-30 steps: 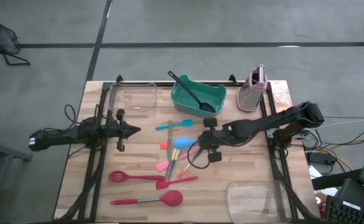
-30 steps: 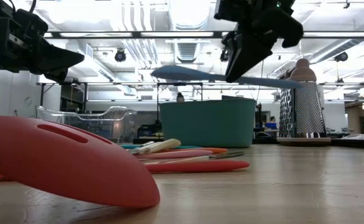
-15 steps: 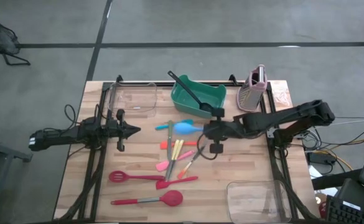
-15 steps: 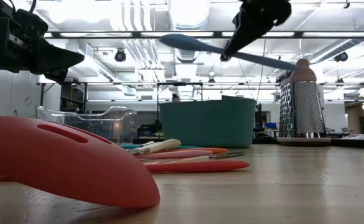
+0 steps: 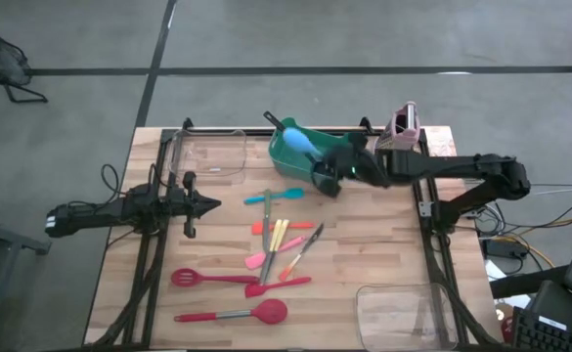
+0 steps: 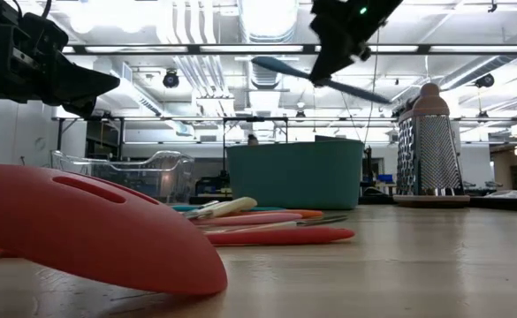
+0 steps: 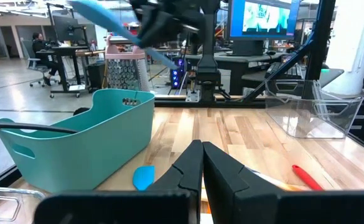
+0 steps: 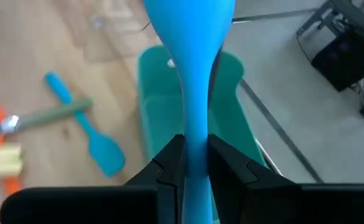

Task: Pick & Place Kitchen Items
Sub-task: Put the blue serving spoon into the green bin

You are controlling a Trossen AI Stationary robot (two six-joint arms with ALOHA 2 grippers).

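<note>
A blue spoon (image 5: 294,144) is clamped by its handle between the fingers of the right gripper (image 5: 336,164), raised above the green bin (image 5: 310,156) at the back of the table (image 5: 383,254). Its long axis is seen running from the gripper toward the bin's left end, bowl leading, so the bin lies directly beneath and ahead of the held utensil. A black slotted spoon (image 5: 295,141) is already leaned inside the bin. The remaining utensils, among them a teal spatula (image 5: 273,197) and a red spoon (image 5: 235,314), are laid flat at mid-table, nearer the left gripper (image 5: 210,204), which is pinched shut on nothing and held at the table's left side.
</note>
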